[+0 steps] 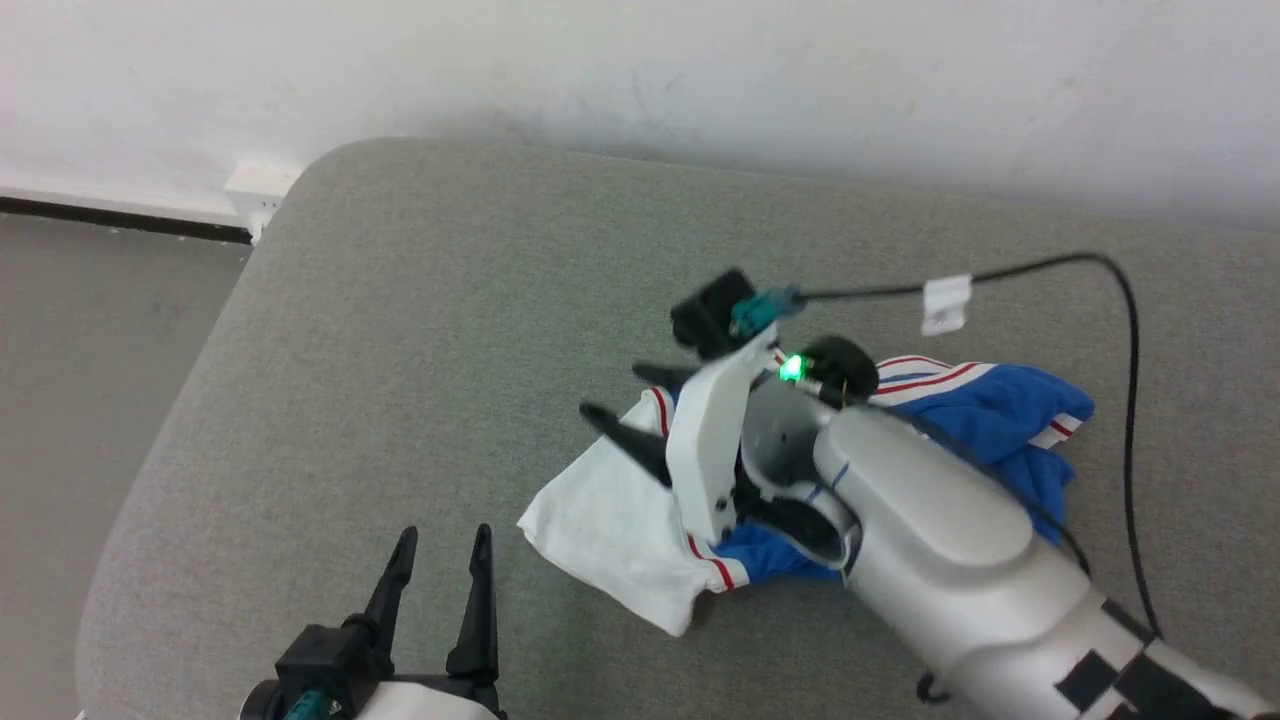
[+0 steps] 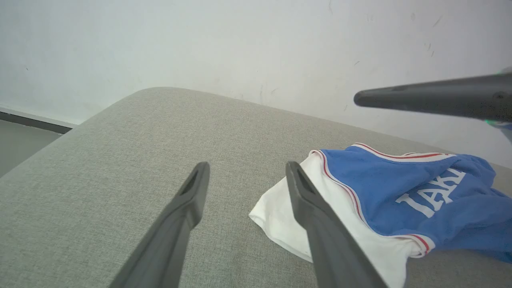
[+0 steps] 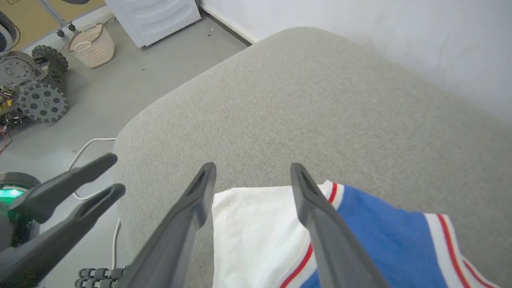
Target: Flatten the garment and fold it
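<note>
Caution: found garment [image 1: 990, 415] crumpled on grey cushion [image 1: 450, 300], right hand [image 1: 615, 392] spread wide and empty over its white sleeve [image 3: 252, 232], left hand [image 1: 445, 535] open, empty, nearby; could have pinched doubled layers and dragged the heap.

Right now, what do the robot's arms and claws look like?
The left gripper and right gripper each have two long, pointy dark-grey fingers. The right forearm is smooth silver with black-and-white squares, a white wrist shell, a green light and a thin black cable wearing a white tag.

The garment [image 1: 600, 530] lies crumpled, blue body bunched, seemingly unfolded, on the grey cushion [image 1: 400, 350].
</note>
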Robot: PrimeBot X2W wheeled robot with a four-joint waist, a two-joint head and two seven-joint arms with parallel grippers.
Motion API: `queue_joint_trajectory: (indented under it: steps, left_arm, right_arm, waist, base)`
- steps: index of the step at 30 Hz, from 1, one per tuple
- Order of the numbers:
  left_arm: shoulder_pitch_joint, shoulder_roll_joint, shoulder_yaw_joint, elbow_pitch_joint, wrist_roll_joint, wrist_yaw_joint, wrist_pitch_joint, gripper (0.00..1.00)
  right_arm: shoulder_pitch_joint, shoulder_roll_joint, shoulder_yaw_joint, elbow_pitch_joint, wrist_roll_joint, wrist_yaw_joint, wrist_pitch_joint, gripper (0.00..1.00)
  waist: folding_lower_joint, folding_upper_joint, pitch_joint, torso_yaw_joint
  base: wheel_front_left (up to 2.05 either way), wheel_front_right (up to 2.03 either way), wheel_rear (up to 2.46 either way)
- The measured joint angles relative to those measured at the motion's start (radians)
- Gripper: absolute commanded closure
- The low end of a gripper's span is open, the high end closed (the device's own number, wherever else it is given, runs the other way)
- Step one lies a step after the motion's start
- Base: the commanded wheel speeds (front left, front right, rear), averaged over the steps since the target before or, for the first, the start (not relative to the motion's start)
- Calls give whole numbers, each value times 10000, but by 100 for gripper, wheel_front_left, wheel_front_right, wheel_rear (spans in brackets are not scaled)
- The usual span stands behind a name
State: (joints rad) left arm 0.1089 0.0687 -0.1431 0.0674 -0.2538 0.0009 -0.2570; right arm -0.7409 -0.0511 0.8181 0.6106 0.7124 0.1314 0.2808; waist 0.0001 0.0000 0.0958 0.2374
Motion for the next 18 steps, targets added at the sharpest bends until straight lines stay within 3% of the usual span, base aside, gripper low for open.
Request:
queue_joint_trajectory:
  steps: [5, 8, 13, 18]
  left_arm:
    - [14, -13, 100, -27, 2, 17, 0, 0]
    - [60, -10, 153, -111, 8, 52, 0, 0]
    - [129, -2, 184, -259, 75, 90, 0, 0]
    - [130, 17, 232, -393, 79, 90, 0, 0]
  right_arm:
    - [-541, -84, -1083, -46, -328, 0, -278, 0]
    - [-337, -807, -2011, -341, -767, 2, -232, 0]
    - [1104, -2368, -4211, -1505, -1578, 0, 500, 0]
    - [3279, -2665, -6441, -3354, -2437, 0, 2040, 0]
  waist:
    - [-1, 0, -122, -245]
    - [-1, 0, -192, -433]
    - [-1, 0, -203, -752]
    - [-1, 0, -1, -999]
  base:
    - [0, 0, 0]
    - [0, 0, 0]
    - [0, 0, 0]
    - [0, 0, 0]
